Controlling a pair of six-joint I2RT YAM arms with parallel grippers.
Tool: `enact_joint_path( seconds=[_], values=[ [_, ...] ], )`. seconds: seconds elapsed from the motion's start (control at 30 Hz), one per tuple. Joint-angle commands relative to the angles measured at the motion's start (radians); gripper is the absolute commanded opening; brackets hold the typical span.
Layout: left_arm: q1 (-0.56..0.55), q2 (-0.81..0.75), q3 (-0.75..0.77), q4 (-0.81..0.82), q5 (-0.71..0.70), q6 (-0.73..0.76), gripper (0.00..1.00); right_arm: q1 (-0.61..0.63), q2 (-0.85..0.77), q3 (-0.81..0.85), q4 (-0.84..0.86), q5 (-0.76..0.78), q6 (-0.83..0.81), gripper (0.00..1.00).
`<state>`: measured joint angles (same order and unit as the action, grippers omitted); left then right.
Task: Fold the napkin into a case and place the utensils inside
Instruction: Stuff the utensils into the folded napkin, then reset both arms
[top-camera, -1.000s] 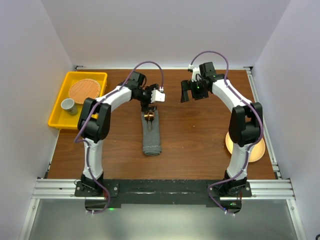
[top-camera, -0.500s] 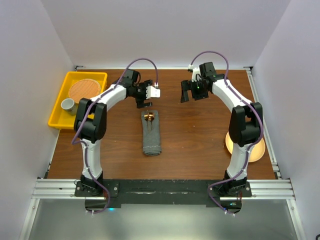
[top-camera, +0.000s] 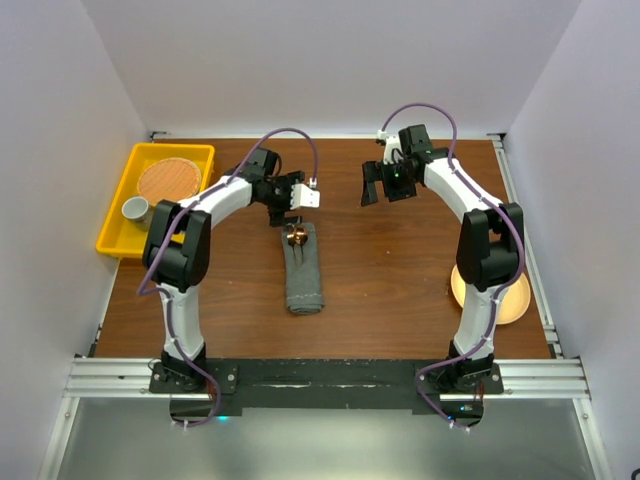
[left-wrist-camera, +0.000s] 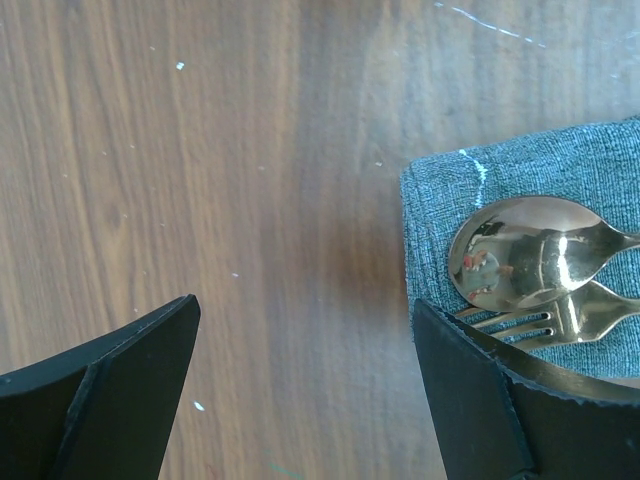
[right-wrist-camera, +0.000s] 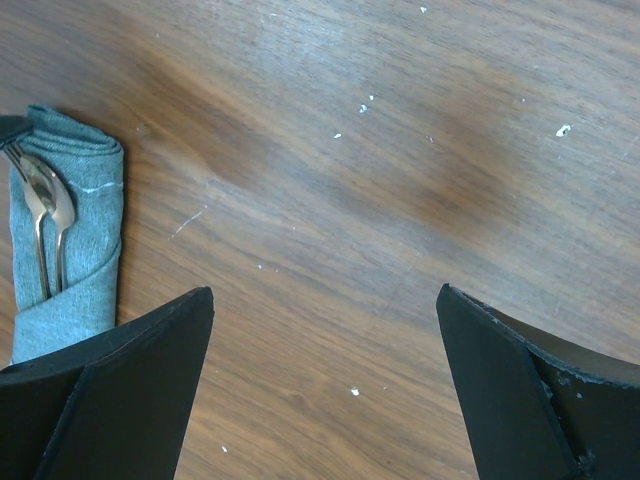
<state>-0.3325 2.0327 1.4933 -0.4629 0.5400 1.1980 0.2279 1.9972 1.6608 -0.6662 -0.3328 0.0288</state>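
The napkin, folded into a long narrow grey case (top-camera: 304, 272), lies on the table's middle. The copper utensils (top-camera: 296, 237) stick out of its far end. In the left wrist view a spoon bowl (left-wrist-camera: 515, 262) and fork tines (left-wrist-camera: 530, 325) rest on the cloth (left-wrist-camera: 450, 200). My left gripper (top-camera: 288, 208) hovers just past that end, open, with only bare wood between its fingers (left-wrist-camera: 305, 330). My right gripper (top-camera: 383, 192) hangs open further right over bare wood (right-wrist-camera: 322, 291), and the case (right-wrist-camera: 70, 290) shows at that view's left edge.
A yellow tray (top-camera: 116, 238) at the far left holds a round woven mat (top-camera: 168, 178) and a small cup (top-camera: 135, 210). A round yellow-orange plate (top-camera: 518, 302) lies at the right, partly under the right arm. White walls close in the table.
My left gripper has shifted slightly left and back from the case's far end while its elbow swung left. The right arm has not moved, and the case has slid slightly toward the front.
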Motion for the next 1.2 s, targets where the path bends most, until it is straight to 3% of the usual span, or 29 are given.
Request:
enact_joint_path(
  seconds=[0.0, 0.3, 0.47, 0.6, 0.77, 0.93, 1.17],
  values=[
    [-0.02, -0.088, -0.036, 0.03, -0.006, 0.009, 0.93, -0.005, 0.002, 0.036, 0.005, -0.02, 0.014, 0.98],
    [-0.023, -0.098, 0.001, 0.148, -0.119, -0.152, 0.98, -0.007, -0.002, 0.068, -0.001, -0.028, -0.006, 0.98],
    [0.001, -0.132, 0.12, 0.152, -0.15, -0.314, 1.0, -0.007, 0.006, 0.16, -0.051, -0.043, -0.064, 0.98],
    [0.03, -0.16, 0.266, 0.057, -0.17, -0.509, 1.0, -0.018, -0.006, 0.231, -0.082, -0.046, -0.108, 0.98],
    [0.069, -0.218, 0.332, -0.147, -0.21, -0.645, 1.0, -0.053, -0.113, 0.183, -0.087, -0.031, -0.128, 0.98],
    [0.168, -0.392, 0.147, -0.203, -0.129, -0.793, 1.0, -0.078, -0.279, -0.044, -0.05, -0.015, -0.122, 0.98],
    [0.161, -0.647, -0.317, -0.136, -0.239, -0.85, 1.0, -0.078, -0.572, -0.476, 0.019, -0.026, -0.098, 0.98]
  ],
)
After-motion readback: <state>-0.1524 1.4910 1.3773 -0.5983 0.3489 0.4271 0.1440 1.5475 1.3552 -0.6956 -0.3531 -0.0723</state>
